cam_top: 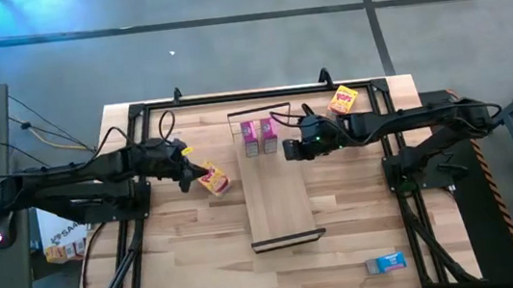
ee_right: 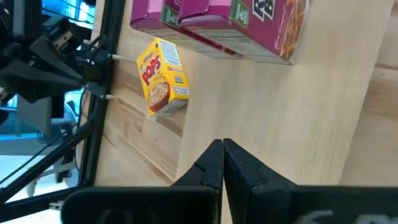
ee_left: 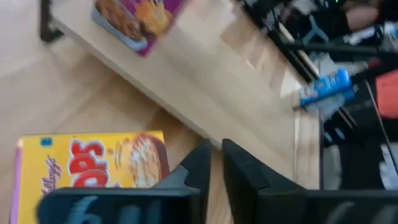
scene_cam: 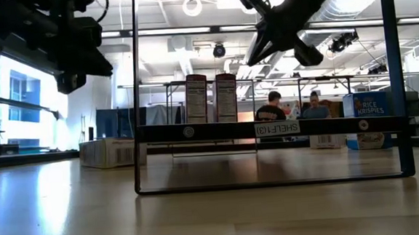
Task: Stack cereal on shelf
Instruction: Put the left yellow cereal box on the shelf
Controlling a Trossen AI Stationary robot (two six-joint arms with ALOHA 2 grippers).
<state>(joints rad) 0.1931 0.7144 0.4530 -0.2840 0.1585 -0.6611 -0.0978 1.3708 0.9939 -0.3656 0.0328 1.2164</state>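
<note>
Two pink boxes (cam_top: 258, 135) stand side by side at the far end of the shelf (cam_top: 277, 200), upright, touching or nearly so. The shelf lies lengthwise mid-desk; its near end is bare, with a black frame (cam_top: 288, 241) across it.

Right gripper (cam_top: 288, 150) hangs just beside the pink pair, over the shelf's right edge. In the right wrist view its fingers (ee_right: 239, 165) are pressed together with nothing between them.

Left gripper (cam_top: 186, 178) is left of the shelf, just at a yellow box (cam_top: 214, 180) lying flat on the desk (cam_top: 181, 249). Left wrist view shows its fingers (ee_left: 241, 165) at a narrow gap, empty, the box beside them. Whether they touch the box I cannot tell.

A second yellow box (cam_top: 344, 100) sits at the desk's far right corner, tilted. One blue box (cam_top: 385, 263) stands near the front right edge, well apart from the shelf.

Low view: pink pair upright on the plank, two people seated in the room behind.
</note>
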